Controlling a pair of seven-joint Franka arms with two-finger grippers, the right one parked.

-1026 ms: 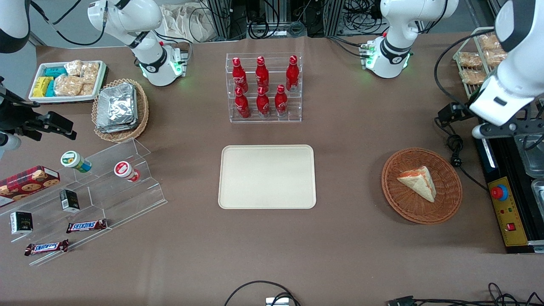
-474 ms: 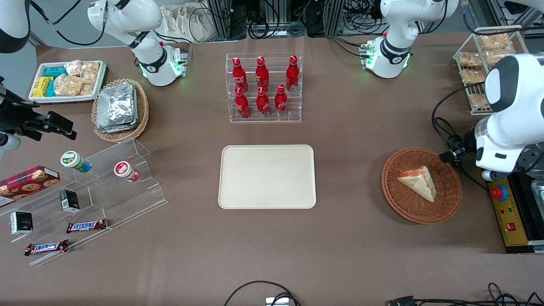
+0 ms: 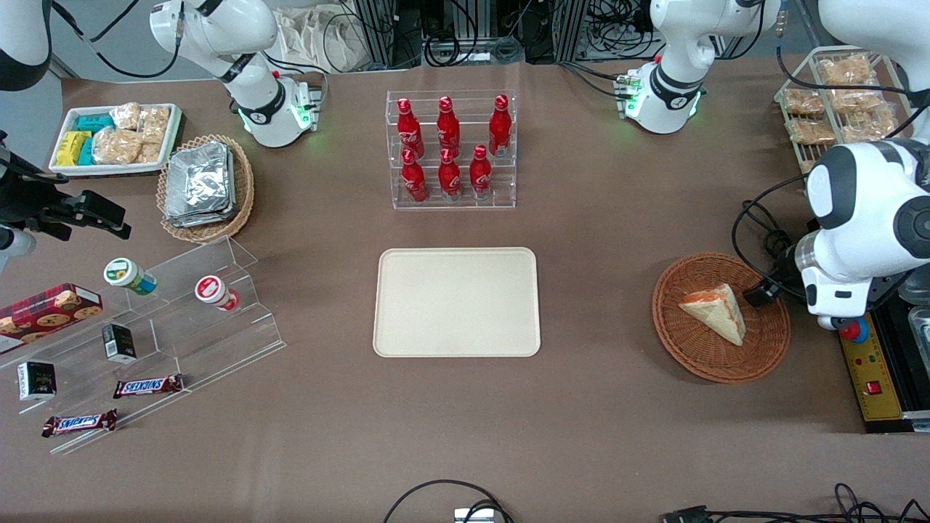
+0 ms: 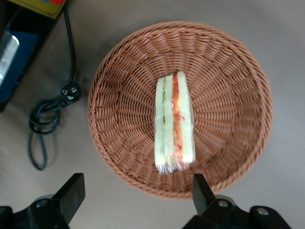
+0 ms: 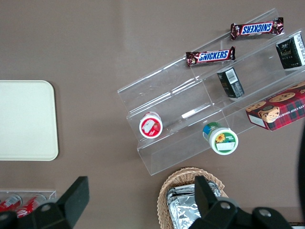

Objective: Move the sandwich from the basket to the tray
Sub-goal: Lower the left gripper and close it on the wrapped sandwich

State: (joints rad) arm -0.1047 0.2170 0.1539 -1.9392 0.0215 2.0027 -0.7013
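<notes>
The sandwich (image 3: 716, 312) is a pale clear-wrapped wedge with red-orange filling, lying in the round reddish-brown wicker basket (image 3: 683, 349) toward the working arm's end of the table. In the left wrist view the sandwich (image 4: 174, 121) lies on its side in the middle of the basket (image 4: 119, 157). My gripper (image 4: 137, 187) hovers above the basket's rim, open, with nothing between its fingers. The arm's white wrist (image 3: 835, 290) hangs beside the basket. The cream-beige tray (image 3: 456, 302) lies flat at the table's middle with nothing on it.
A black cable with a plug (image 4: 47, 109) lies coiled on the table beside the basket. A yellow control box with a red button (image 3: 864, 356) lines the table's edge. A clear rack of red bottles (image 3: 450, 149) stands farther from the front camera than the tray.
The working arm has swung nearer to the front camera and come in beside the basket. The sandwich, basket and tray have not moved.
</notes>
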